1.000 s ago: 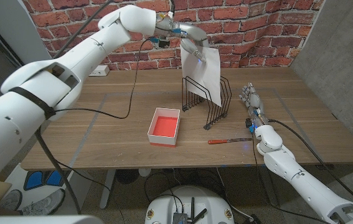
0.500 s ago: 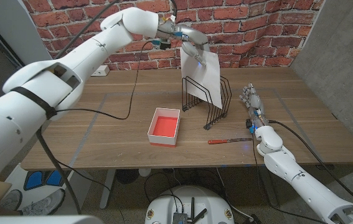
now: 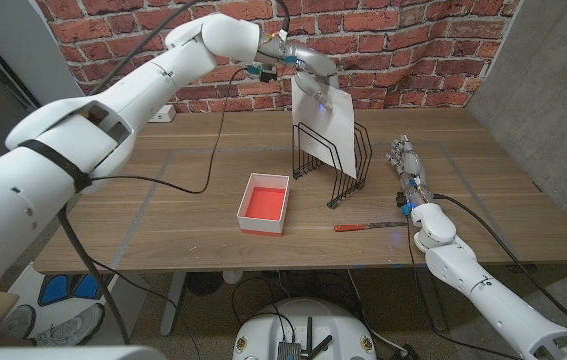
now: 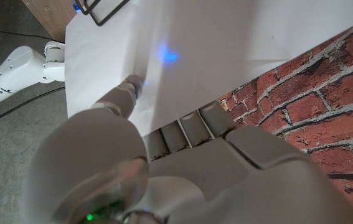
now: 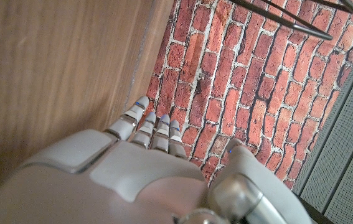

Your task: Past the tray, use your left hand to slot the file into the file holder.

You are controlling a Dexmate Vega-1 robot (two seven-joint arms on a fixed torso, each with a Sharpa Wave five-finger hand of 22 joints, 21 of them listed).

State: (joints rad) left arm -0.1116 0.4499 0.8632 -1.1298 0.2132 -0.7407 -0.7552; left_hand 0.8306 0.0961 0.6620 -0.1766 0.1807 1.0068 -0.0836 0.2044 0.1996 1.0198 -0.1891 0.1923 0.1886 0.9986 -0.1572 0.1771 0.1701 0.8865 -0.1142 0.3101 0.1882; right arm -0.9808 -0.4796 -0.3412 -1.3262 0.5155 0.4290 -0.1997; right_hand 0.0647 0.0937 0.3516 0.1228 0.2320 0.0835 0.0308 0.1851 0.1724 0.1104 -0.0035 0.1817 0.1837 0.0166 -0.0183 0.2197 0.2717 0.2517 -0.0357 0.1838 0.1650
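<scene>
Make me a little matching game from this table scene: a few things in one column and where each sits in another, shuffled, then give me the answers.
Things:
1. white file
2. red tray
3. red-handled tool
4. right hand

Places:
A. above the table beside the black wire file holder, holding nothing
B. lying on the table near the front edge
C. held by the left hand, lower edge among the holder's wires
D. on the table in front of the holder

Pairs: 1-C, 2-D, 3-B, 4-A

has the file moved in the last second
No: the file, held by the left robot hand, has hardly moved over the file holder.
</scene>
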